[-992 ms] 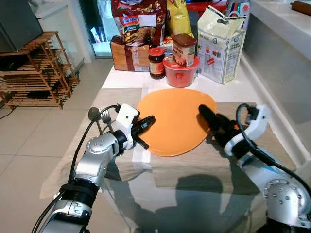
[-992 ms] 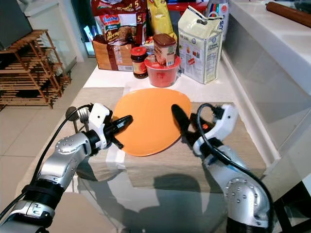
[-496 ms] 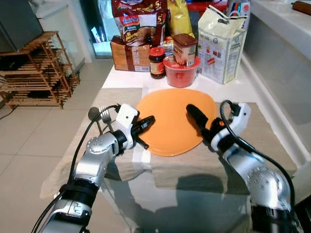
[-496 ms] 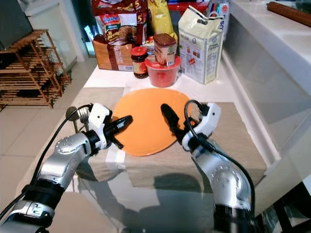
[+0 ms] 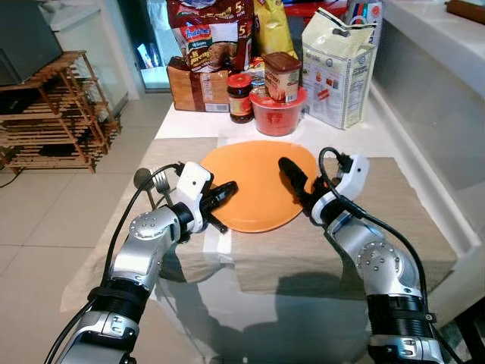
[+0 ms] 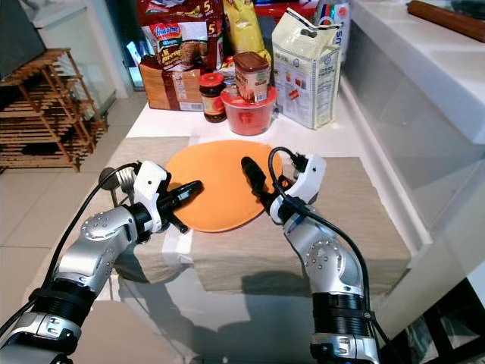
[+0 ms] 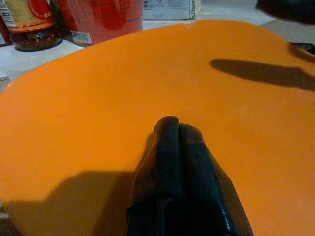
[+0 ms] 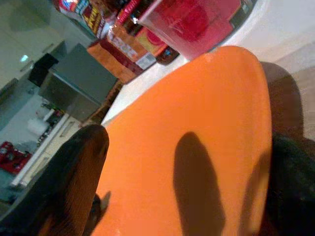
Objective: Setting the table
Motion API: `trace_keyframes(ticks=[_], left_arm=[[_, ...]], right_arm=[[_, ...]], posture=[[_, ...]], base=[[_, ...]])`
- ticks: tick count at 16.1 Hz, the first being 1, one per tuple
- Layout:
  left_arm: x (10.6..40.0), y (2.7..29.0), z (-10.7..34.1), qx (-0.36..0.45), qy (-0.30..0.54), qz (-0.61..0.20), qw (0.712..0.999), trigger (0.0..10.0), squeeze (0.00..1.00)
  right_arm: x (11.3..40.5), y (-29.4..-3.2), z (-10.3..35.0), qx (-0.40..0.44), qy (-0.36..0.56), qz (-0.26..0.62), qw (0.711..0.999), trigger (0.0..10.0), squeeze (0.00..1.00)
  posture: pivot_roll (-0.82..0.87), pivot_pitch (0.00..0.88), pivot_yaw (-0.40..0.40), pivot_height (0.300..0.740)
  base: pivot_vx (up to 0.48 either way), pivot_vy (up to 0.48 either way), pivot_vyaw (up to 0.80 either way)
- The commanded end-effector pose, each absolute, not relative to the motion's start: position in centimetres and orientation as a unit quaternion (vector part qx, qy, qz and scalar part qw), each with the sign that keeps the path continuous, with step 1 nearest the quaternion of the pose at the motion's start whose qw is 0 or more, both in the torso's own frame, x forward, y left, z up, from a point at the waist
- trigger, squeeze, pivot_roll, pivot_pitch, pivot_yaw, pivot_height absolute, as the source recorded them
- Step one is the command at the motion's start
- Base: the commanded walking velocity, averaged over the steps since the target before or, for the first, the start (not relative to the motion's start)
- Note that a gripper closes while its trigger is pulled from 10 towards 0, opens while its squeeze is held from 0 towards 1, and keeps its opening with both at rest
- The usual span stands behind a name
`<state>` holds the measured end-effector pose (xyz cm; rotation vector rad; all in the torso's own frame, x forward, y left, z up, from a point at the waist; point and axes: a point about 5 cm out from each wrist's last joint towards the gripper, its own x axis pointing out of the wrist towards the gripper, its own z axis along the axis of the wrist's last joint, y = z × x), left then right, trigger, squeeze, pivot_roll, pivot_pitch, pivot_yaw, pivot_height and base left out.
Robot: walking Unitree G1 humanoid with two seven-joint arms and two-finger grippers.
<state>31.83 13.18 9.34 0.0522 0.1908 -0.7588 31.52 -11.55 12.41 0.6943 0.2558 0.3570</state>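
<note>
In the eye views, you see the plate [image 5: 258, 184] flat on the placemat [image 5: 394, 227] of the surface; the spoon [image 5: 142, 180] and fork [image 5: 163, 182] lie left of it, so setting looks incomplete. In the left wrist view, the left end effector [image 7: 173, 129] is clenched, empty, over the plate. In the right wrist view, the right end effector [image 8: 187, 162] is spread across the plate rim.

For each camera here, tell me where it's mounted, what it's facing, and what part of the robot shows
Left eye and right eye: head stereo pair, looking forward and down at the orange plate on the table; both silver arms show.
Left wrist: on the left arm, looking along the left end effector, its fingers together over the plate.
Right wrist: on the right arm, facing the plate and red container; two dark fingers show.
Shared: every view shows the plate.
</note>
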Motion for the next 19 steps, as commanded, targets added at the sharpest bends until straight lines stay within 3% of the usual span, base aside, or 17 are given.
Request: trace_keyframes(ticks=[1,7,14,19], left_arm=[[25.4,14.5,-1.2,0.022,0.354,-0.353,0.866,10.0,0.0],[25.8,14.3,-0.8,0.021,0.342,-0.353,0.871,10.0,0.0],[28.6,13.9,2.0,0.033,0.286,-0.352,0.891,10.0,0.0],[32.6,12.7,8.5,0.043,0.172,-0.349,0.92,10.0,0.0]], right_arm=[[31.6,-9.8,12.1,0.321,0.147,0.189,0.916,0.0,0.0],[31.8,-10.0,11.7,0.294,0.151,0.174,0.928,0.0,0.0],[31.7,-11.2,11.3,0.274,0.149,0.157,0.937,0.0,0.0],[31.5,-11.9,11.4,0.261,0.143,0.153,0.942,0.0,0.0]], posture=[[-0.05,0.012,0.051,0.74],[-0.06,0.015,0.047,0.74],[-0.05,0.017,0.047,0.74],[-0.04,0.017,0.039,0.74]], base=[[0.0,0.0,0.0],[0.0,0.0,0.0],[0.0,0.0,0.0],[0.0,0.0,0.0]])
